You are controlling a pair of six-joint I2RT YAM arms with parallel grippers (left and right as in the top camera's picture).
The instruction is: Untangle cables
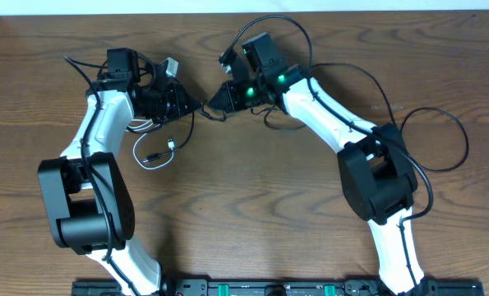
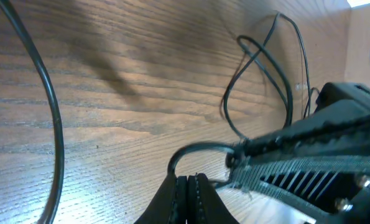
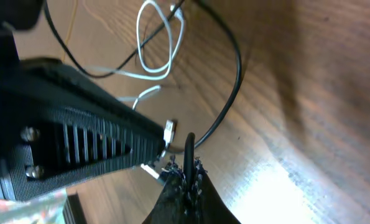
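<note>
My left gripper (image 1: 196, 105) and right gripper (image 1: 214, 100) meet tip to tip at the back middle of the table. In the right wrist view the right gripper (image 3: 189, 171) is shut on a thin black cable (image 3: 234, 81) that rises from its jaws and curves away. A small silver plug (image 3: 169, 129) sits back from the left gripper's tip. In the left wrist view the left gripper (image 2: 189, 179) is shut, and the black cable (image 2: 197, 147) bends into its tip. More black loops (image 2: 259, 62) lie beyond. A white cable (image 1: 139, 160) lies looped below the left gripper.
Thick black arm wires (image 1: 449, 131) trail across the wood table at the right. Another thick wire (image 2: 54, 124) arcs past the left wrist. The table's far edge (image 1: 186, 10) runs close behind both grippers. Both arm bases stand at the near edge.
</note>
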